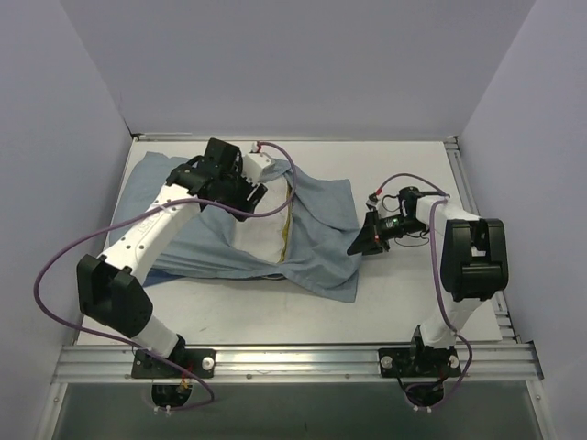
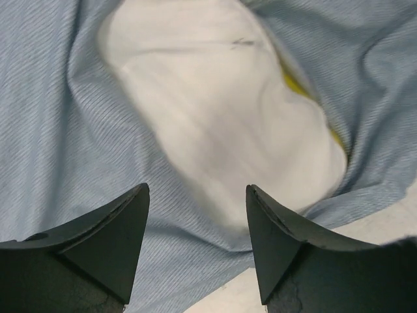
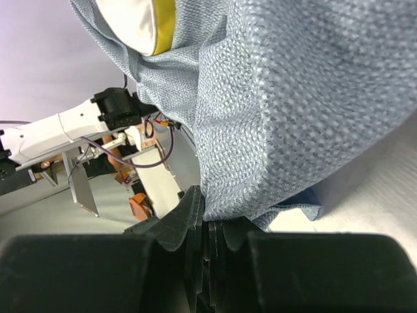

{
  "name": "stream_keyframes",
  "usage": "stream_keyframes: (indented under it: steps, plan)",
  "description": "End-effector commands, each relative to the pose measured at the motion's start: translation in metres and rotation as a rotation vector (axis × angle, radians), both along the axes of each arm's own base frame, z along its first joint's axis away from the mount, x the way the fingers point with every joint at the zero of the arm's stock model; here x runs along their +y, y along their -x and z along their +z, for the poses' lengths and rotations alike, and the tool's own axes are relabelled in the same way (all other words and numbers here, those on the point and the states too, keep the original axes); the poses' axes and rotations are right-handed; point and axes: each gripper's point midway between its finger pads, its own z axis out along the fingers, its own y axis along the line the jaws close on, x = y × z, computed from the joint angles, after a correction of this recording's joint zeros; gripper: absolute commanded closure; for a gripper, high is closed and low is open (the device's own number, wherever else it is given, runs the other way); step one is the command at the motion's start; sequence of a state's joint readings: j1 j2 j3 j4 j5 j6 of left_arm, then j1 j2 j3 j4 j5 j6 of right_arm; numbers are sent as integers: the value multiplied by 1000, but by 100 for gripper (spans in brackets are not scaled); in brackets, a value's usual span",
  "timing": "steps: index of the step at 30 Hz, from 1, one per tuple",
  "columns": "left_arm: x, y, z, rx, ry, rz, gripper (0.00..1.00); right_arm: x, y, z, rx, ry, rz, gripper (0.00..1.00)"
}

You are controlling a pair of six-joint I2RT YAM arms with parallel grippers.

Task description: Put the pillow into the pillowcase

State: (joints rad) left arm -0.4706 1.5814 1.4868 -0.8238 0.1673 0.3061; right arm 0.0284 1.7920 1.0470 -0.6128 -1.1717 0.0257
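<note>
Midway through the stuffing step, by the look of it: plump white quilted pillow with a yellow edge band (image 1: pixel 264 231) lying on the pale table (image 1: pixel 413 293), partly inside the soft grey-blue cloth pillowcase (image 1: pixel 316 252), white face bare at the mouth

Left gripper (image 2: pixel 195 190) poised above that bare face, fingers apart, holding nothing

Right gripper (image 3: pixel 203 218) at the sack's right edge, fingers together, pinching the hem

Next, probably: keep the hem taut, take the loose cloth beside the pillow, draw it over

No brand or label readable; only a tiny dark mark (image 2: pixel 242 43) on the pillow, too small to make out
</note>
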Motion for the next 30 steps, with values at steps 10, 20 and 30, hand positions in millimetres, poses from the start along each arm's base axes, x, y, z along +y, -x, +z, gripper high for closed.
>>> stream_keyframes:
  steps: [10, 20, 30]
  plan:
    - [75, -33, -66, 83, -253, 232, 33, 4, 17, 22, -55, -26, 45, 100]
    - [-89, 17, 3, 159, 215, -286, 100, 11, 20, 24, -64, -18, 77, 100]
    - [-142, 93, -96, 453, 164, -456, 87, 18, 17, 33, -84, -26, 85, 100]
